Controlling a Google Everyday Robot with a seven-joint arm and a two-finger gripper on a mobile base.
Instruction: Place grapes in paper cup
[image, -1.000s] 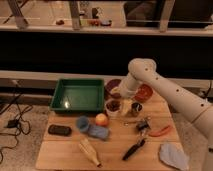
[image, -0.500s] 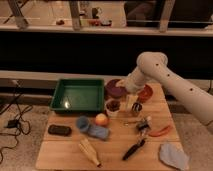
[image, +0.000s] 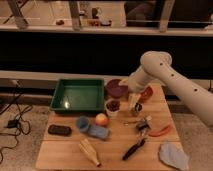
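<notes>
The white paper cup (image: 113, 111) stands on the wooden table, right of the green tray. Dark maroon grapes (image: 113, 104) sit inside it and show over its rim. My gripper (image: 133, 102) hangs at the end of the white arm, just right of the cup and apart from it, above a small metal cup (image: 138, 107). Nothing shows in the gripper.
A green tray (image: 77, 95) lies at back left and a maroon bowl (image: 116, 88) behind the cup. A red item (image: 146, 93), an orange-yellow fruit (image: 101, 119), a blue cloth (image: 94, 129), a black-handled tool (image: 133, 149) and a pale cloth (image: 174, 155) also lie on the table.
The arm's elbow has swung up and to the right. The gripper has shifted slightly right, away from the paper cup. The grapes stay in the cup.
</notes>
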